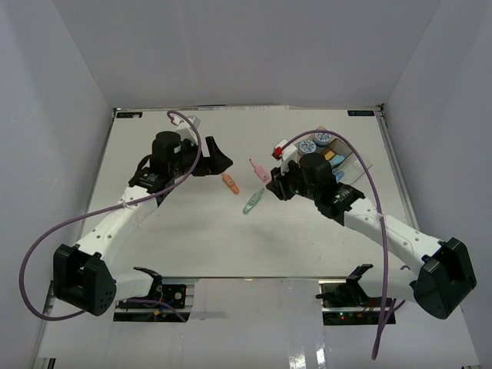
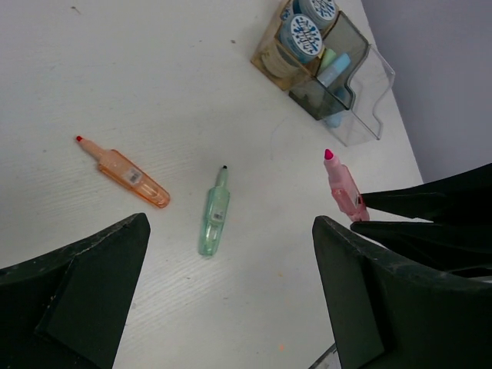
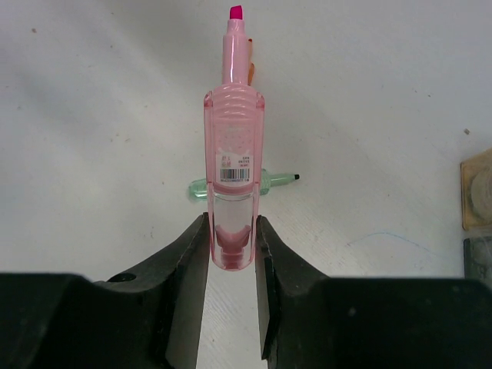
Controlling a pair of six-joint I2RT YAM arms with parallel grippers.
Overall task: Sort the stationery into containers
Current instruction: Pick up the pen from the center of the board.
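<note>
My right gripper (image 3: 231,246) is shut on a pink highlighter (image 3: 233,146) and holds it above the table; it also shows in the top view (image 1: 261,171) and the left wrist view (image 2: 342,187). A green highlighter (image 1: 253,201) and an orange highlighter (image 1: 229,183) lie on the table between the arms; both also show in the left wrist view, green (image 2: 214,216) and orange (image 2: 127,174). My left gripper (image 2: 231,307) is open and empty above the table. The joined transparent trays (image 2: 361,123) hold two blue-and-white rolls (image 2: 306,32) and pastel pieces.
White walls enclose the table on three sides. The trays (image 1: 355,165) stand at the back right, just behind my right arm. Purple cables loop over both arms.
</note>
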